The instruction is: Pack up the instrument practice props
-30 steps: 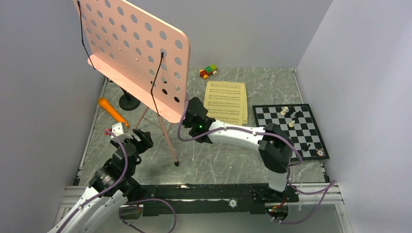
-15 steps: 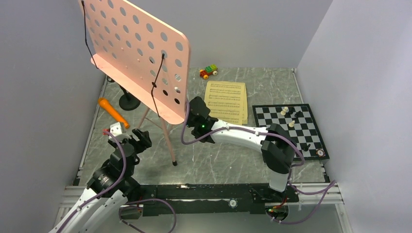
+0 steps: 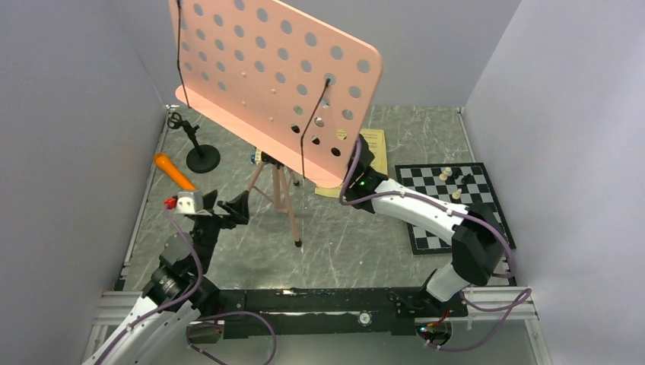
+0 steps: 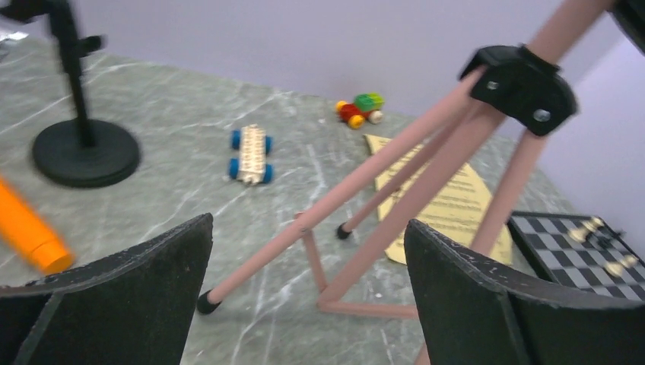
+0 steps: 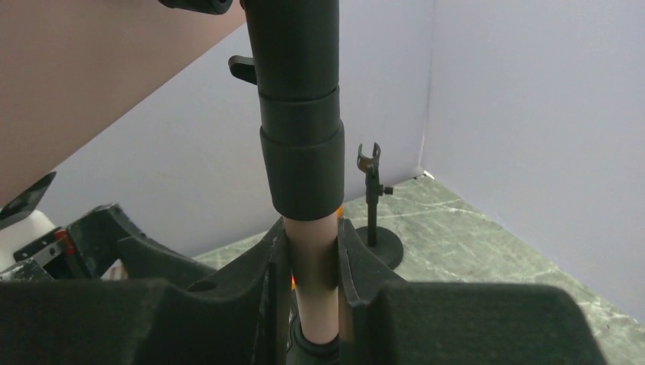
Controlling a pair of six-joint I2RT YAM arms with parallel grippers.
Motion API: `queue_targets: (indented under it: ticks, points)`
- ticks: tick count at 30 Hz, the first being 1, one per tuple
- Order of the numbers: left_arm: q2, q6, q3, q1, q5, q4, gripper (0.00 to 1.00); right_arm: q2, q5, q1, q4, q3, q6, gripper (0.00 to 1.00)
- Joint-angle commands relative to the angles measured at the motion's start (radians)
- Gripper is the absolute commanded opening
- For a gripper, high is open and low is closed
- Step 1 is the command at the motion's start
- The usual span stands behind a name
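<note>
The tall pink music stand [image 3: 274, 80] stands mid-table on its tripod legs [image 3: 280, 190]. My right gripper [image 5: 312, 258] is shut on its pink pole [image 5: 313, 251], just below the black collar, reaching in under the perforated plate. My left gripper [image 4: 308, 228] is open and empty. It hovers well above the table, left of the tripod legs [image 4: 395, 190], which show between its fingers. The orange microphone [image 3: 173, 170] lies at the left. Behind it stands the black mic stand [image 3: 202, 157]. The yellow sheet-music pages [image 4: 449, 205] lie beyond the tripod, mostly hidden by the plate in the top view.
A chessboard [image 3: 456, 199] with pieces lies at the right. A cream block car with blue wheels [image 4: 250, 154] sits behind the tripod, and a red and green one [image 4: 360, 109] is near the back wall. Walls close in on three sides.
The right gripper closed on the stand's pole and carried the whole stand to the right. The left gripper opened wider and turned toward the tripod.
</note>
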Motion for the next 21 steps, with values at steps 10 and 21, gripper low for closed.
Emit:
queue_targets:
  ticks: [10, 21]
  points:
    - [0.430, 0.218, -0.013, -0.002, 0.467, 0.715, 0.99, -0.114, -0.162, -0.067, -0.275, 0.010, 0.083, 0.00]
    - [0.653, 0.209, 0.061, -0.002, 0.553, 0.878, 0.99, -0.118, -0.190, -0.076, -0.308, 0.026, 0.100, 0.00]
